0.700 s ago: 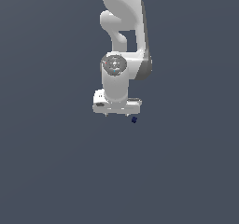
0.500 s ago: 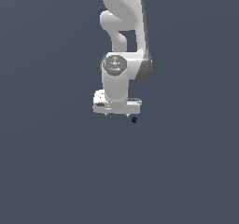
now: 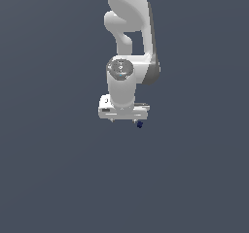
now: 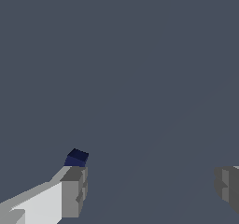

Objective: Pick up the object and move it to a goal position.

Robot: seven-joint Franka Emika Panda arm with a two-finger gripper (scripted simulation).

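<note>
In the exterior view we see the white arm (image 3: 130, 42) coming down from the twelve o'clock edge of the picture, with its round wrist joint (image 3: 120, 69) facing us and the broad white gripper (image 3: 124, 120) hanging beneath it, pointing toward six o'clock. The floor (image 3: 53, 178) is a plain slate grey all round. The cube (image 3: 140, 124), tiny and dark navy, sits just beside the gripper's lower edge at about four o'clock from the gripper's middle, far smaller than the gripper body. From this side we cannot tell whether the cube touches a fingertip or lies a little apart from it, and the fingers themselves are too small here to judge. In the wrist view we see the two grey fingertips (image 4: 74, 190) set wide apart, one on each side of the picture with a broad stretch of bare floor between them, so the gripper stands open and grips nothing. The cube shows just past the tip of one finger, outside the gap between the jaws; it looks close against that tip, though we cannot tell whether it truly touches it. The other fingertip (image 4: 228, 186) is well apart from the cube, and only part of it shows at the picture's edge
</note>
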